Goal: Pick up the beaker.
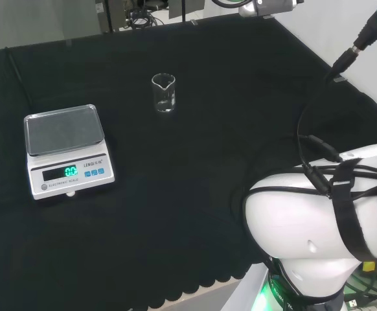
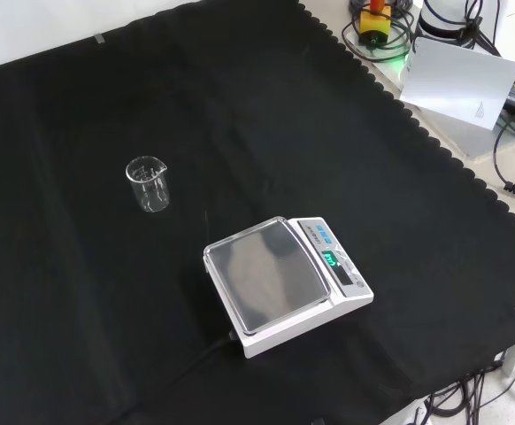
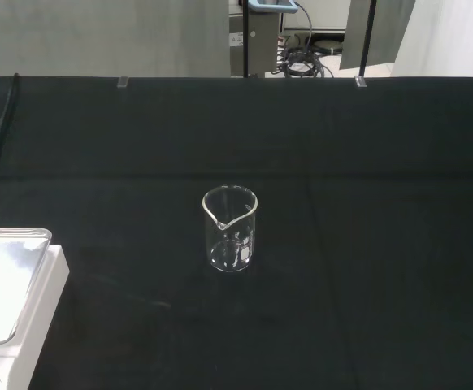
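Item 1, task object: small clear glass beaker with a pouring spout point(image 1: 163, 93). It stands upright on the black-cloth-covered surface point(image 1: 195, 181), untouched and apparently empty. In the head view it sits toward the far middle of the cloth; in the front view point(image 2: 148, 184) it is left of centre. In the wrist view point(image 3: 229, 228) it stands central, spout toward the camera.

Status: pickup not begun, by these pictures. The beaker rests on the cloth with nothing touching it. The whole task remains: approach, close round the glass, lift. State of the fingers: cannot tell.

Item 2, arm: large white rounded link with black cables and a strap point(image 1: 318, 227), at the lower right of the head view, well apart from the beaker.

Item 3, bystander object: white electronic scale with a steel weighing pan and lit green display point(image 1: 65, 150). It stands left of and nearer than the beaker in the head view, right of and below it in the front view point(image 2: 284, 283). Well apart from the beaker; judged no obstacle.

Item 4, obstructions: the cloth around the beaker is bare on all sides. The path looks open. Risk, as a judgement: thin clear glass may tip or slide if nudged.
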Controlling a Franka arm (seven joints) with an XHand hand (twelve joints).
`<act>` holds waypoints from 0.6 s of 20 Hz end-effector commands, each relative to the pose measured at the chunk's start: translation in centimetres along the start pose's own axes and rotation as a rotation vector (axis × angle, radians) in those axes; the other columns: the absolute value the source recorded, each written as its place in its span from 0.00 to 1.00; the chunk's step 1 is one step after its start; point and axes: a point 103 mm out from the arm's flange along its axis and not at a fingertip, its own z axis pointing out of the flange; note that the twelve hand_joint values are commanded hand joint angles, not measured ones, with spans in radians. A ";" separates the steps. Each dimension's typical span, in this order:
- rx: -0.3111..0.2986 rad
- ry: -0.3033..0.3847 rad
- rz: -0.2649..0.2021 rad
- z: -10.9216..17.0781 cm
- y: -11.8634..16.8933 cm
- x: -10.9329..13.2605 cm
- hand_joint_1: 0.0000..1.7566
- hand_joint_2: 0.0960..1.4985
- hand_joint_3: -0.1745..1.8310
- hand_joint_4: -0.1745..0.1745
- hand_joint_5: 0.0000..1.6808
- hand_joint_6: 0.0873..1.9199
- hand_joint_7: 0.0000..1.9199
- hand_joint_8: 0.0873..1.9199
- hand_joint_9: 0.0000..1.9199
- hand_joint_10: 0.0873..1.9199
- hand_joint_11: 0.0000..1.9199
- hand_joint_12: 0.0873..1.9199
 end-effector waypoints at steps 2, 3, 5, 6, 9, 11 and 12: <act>0.001 -0.002 0.008 0.4 0.5 0.1 0.21 0.44 0.22 0.51 0.15 0.00 0.09 0.36 0.19 0.37 0.04 0.79; 0.006 -0.001 0.011 0.5 0.8 0.1 0.21 0.44 0.22 0.51 0.16 0.00 0.09 0.36 0.19 0.37 0.03 0.79; 0.013 0.000 0.012 0.8 1.3 0.3 0.21 0.44 0.22 0.51 0.16 0.00 0.09 0.35 0.19 0.37 0.03 0.79; 0.015 0.001 0.010 0.9 1.5 0.5 0.21 0.44 0.22 0.51 0.16 0.00 0.09 0.35 0.19 0.37 0.03 0.79; 0.021 -0.007 0.011 1.3 2.2 1.1 0.21 0.45 0.22 0.51 0.16 0.00 0.09 0.35 0.19 0.37 0.03 0.79; 0.025 -0.012 0.008 1.8 2.7 1.8 0.21 0.45 0.22 0.51 0.16 0.00 0.09 0.35 0.19 0.37 0.03 0.79; 0.028 -0.011 0.005 2.3 3.2 2.0 0.21 0.45 0.22 0.51 0.16 0.00 0.09 0.35 0.19 0.37 0.03 0.79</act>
